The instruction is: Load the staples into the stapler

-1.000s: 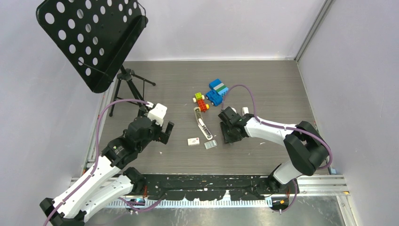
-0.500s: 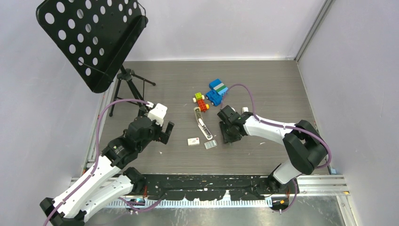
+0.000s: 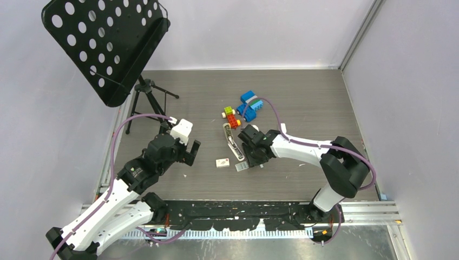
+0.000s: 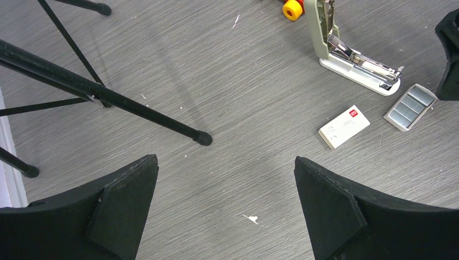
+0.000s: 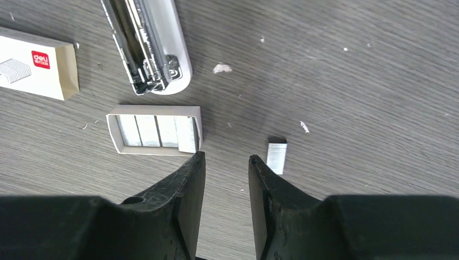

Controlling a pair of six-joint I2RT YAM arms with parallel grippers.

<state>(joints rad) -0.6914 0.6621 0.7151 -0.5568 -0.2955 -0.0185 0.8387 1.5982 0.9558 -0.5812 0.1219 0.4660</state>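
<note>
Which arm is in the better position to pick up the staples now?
Right. The right tool is just beside the staples and close to the open stapler. The left tool is farther from both, near the stand legs.

My left arm [image 3: 108,203] reaches up and forward from its base with the elbow bent. My left gripper [image 4: 224,160] hangs with its jaws spread as wide as they go, nothing between them. My right arm [image 3: 297,149] folds in toward the middle (forearm low, close to level). My right gripper [image 5: 226,158] points down, jaws parted by a narrow gap, holding nothing.
</note>
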